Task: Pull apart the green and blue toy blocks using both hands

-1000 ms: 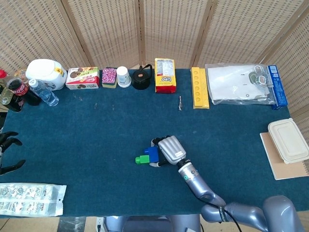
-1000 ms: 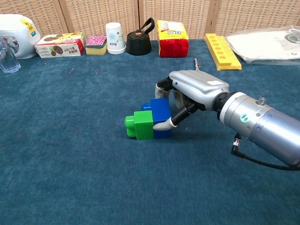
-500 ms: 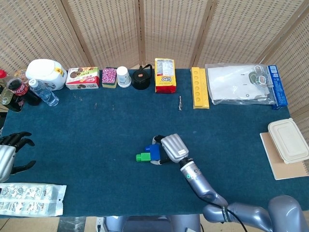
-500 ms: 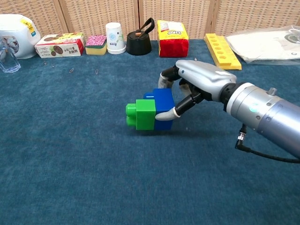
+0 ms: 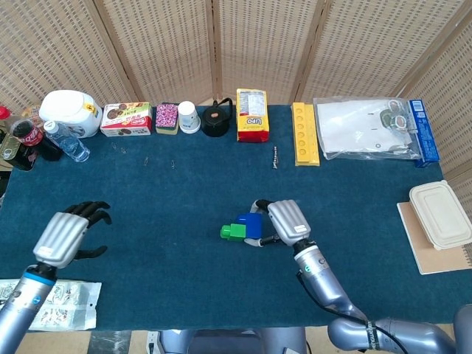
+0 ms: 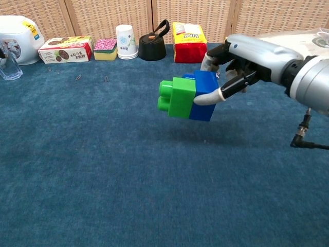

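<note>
Joined blocks now lifted off the bench (image 5: pixel 147 221) — right robot hand (image 6: pixel 241 62) pinches the blue block (image 6: pixel 205 95), green block (image 6: pixel 177 96) sticking out leftward, free for the left robot hand (image 5: pixel 66 236) — fingers spread, empty, now in view.

1. The green block (image 6: pixel 177 96) was a small studded toy brick; it stayed joined to the blue block (image 6: pixel 205 95), its studs pointing sideways, away from that block.
2. The blue block was a slightly larger brick; it sat pinched in the right hand (image 6: pixel 245 59), tilted a little.
3. The joined pair hung clear above the blue tablecloth (image 6: pixel 103 170), in front of the yellow snack bag (image 6: pixel 189 42).
</note>
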